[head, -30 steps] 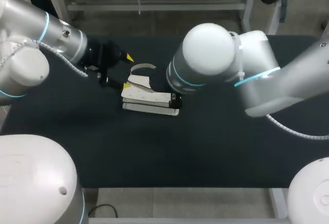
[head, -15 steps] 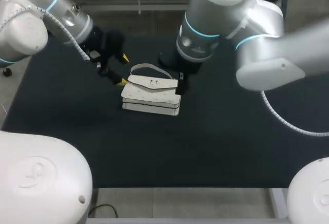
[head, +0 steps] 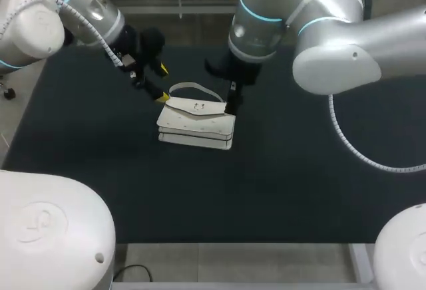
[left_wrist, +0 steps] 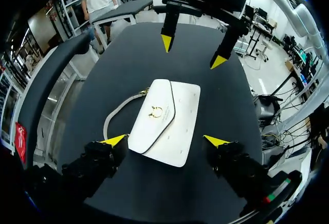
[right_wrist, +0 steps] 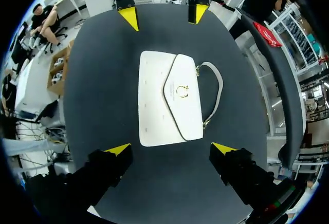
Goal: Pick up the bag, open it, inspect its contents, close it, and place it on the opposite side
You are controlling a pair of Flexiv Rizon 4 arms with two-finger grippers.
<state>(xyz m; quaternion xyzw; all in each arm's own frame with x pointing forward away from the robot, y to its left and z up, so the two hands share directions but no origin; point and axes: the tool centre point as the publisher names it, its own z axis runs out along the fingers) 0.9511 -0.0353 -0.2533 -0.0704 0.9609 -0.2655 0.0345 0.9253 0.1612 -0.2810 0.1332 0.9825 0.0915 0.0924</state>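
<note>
**Head view with both wrist views: the grippers drawn back from the bag.**

The bag lies flat on the table. Its flap is down and its clasp appears fastened. The strap lies in a loose loop along the bag's far side.

The left gripper hangs above the bag's left end. Its fingers are spread wide and it holds nothing. The right gripper hangs above the bag's right end, likewise spread wide and empty. In each wrist view we see the other arm's yellow tips past the bag's far end, clear of it.

**Change.** A second ago one tip of the left gripper sat at the bag's left corner. The right arm hung low over the bag's right end and hid part of it. Both arms have since risen and pulled away from the bag, which now shows whole. The bag itself has not shifted on the table, nor has its strap.

**Meaning for the task.** We judge that neither gripper has any hold on the bag at this moment, and that the bag is shut. The frames do not tell us whether the bag has been opened and inspected. Nor do they tell us whether this spot counts as the starting side or the opposite one. If the carry is still to come, a gripper must come down again on the strap or on one end of the bag.
</note>
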